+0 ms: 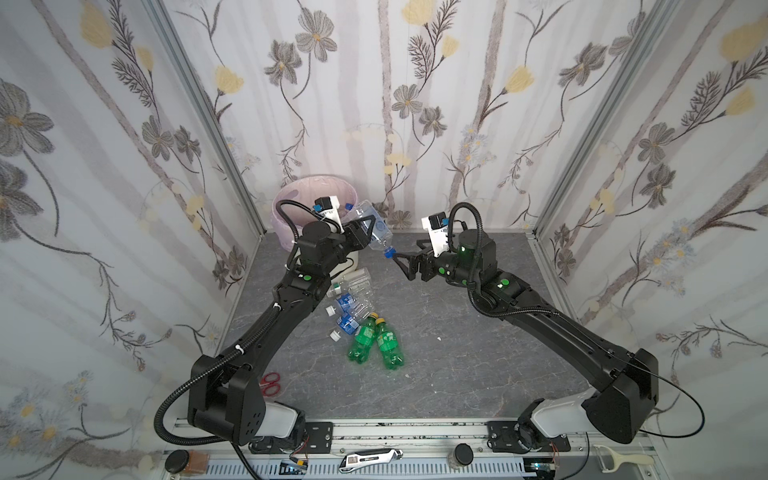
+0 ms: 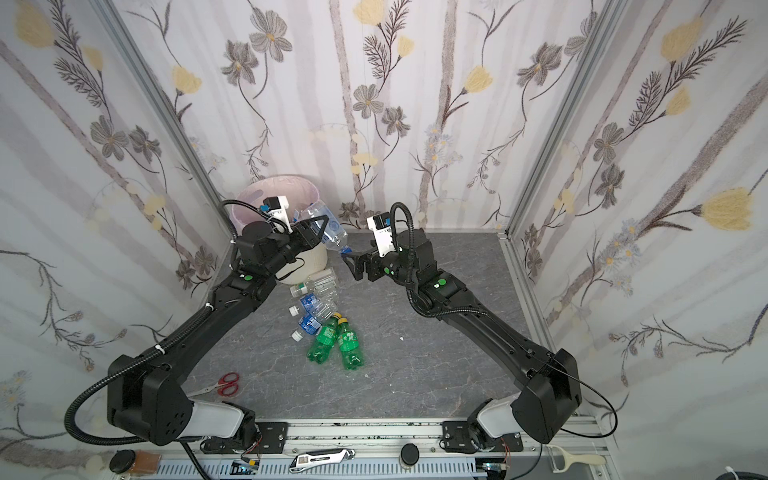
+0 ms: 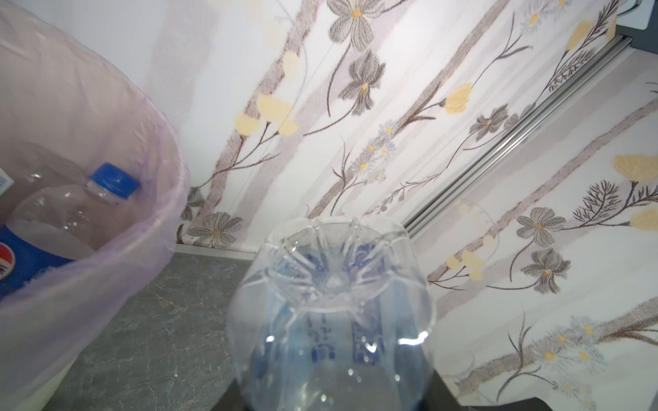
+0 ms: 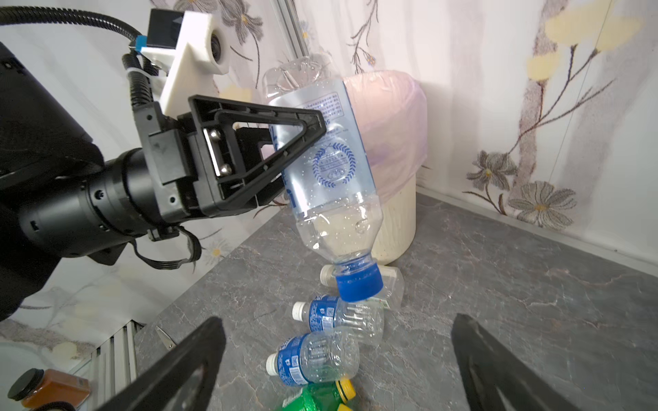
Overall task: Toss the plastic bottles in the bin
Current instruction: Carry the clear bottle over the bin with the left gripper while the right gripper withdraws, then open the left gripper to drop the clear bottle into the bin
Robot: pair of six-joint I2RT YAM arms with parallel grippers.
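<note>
My left gripper [image 1: 365,227] is shut on a clear plastic bottle [image 1: 376,226] with a blue label and blue cap, held tilted with the cap down, just right of the bin [image 1: 286,199]. In the right wrist view the held bottle [image 4: 331,160] hangs in front of the pink-lined bin [image 4: 395,117]. My right gripper [image 1: 401,264] stands open and empty, close below the bottle's cap. Three clear bottles [image 1: 347,301] and two green bottles [image 1: 376,340] lie on the grey table. Another blue-capped bottle [image 3: 71,210] lies inside the bin [image 3: 167,199].
Red scissors [image 1: 270,384] lie near the left arm's base. A utility knife [image 1: 370,457], a peeler [image 1: 619,459] and a dark-lidded jar [image 1: 187,459] sit on the front rail. Flowered walls close in the table on three sides.
</note>
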